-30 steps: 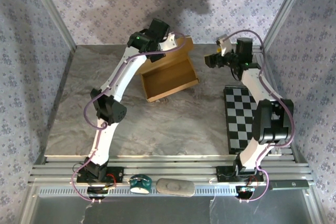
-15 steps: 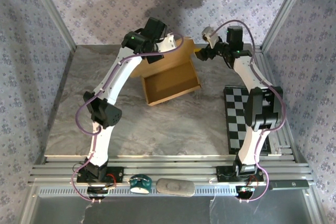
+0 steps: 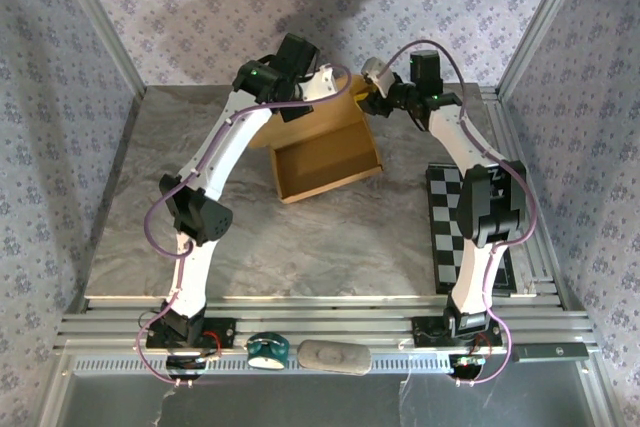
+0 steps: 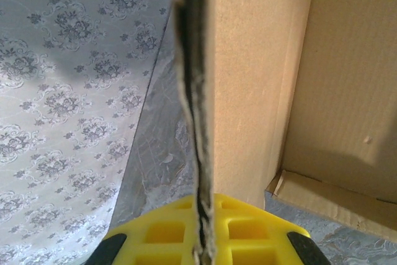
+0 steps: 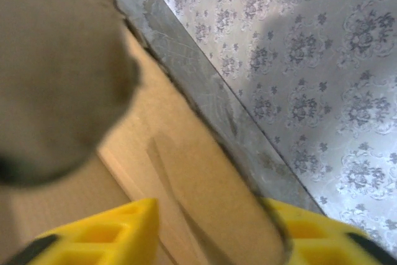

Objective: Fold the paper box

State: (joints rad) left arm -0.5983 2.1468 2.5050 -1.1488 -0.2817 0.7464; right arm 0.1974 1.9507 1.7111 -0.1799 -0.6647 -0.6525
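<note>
Paper box [image 3: 330, 159] at far edge of worktop [image 3: 250, 237], centre. Left gripper [image 4: 201, 228] clenched on its rear wall. Right gripper [image 5: 214, 228] straddles far-right flap; cannot tell if gripping. Likely step: flap folding. Next needs firm pinch, inward swing.

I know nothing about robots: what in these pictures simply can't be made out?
Right wrist view: a blurred brown mass near the lens hides the upper left; unidentifiable.
Right wrist view: whether the right tool grips the tan cardboard box is unclear; the bottom edge cuts off its fingers.
Top view: the right arm covers part of the black-and-white checkered board.
</note>
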